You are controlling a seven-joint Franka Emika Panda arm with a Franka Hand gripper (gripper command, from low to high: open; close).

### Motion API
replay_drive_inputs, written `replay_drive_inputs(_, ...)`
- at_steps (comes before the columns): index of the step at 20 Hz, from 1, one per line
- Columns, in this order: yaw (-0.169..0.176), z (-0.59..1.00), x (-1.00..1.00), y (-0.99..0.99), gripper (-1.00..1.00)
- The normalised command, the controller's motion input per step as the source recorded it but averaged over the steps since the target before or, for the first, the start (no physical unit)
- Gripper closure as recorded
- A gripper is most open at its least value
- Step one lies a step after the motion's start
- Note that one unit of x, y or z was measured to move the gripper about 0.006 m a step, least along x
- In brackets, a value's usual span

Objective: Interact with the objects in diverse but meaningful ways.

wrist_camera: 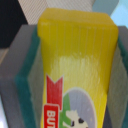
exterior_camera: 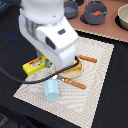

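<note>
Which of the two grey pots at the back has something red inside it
The grey pot toward the exterior view's right holds the red thing. The other pot, partly behind the arm, shows no red.

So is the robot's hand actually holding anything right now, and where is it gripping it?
The yellow packet sits between the hand's two fingers, which flank its long sides. Whether they are actually squeezing it can't be told.
</note>
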Motion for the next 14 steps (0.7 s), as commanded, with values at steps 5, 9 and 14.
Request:
replay_drive_inputs(5,-0.011,-0.21,-0.34,-0.23,1.0)
replay_drive_inputs(9,-0.014,-0.17,-0.23,-0.05,1.0)
replay_drive_inputs(14,-0.012,-0.18,-0.27,0.08,1.0)
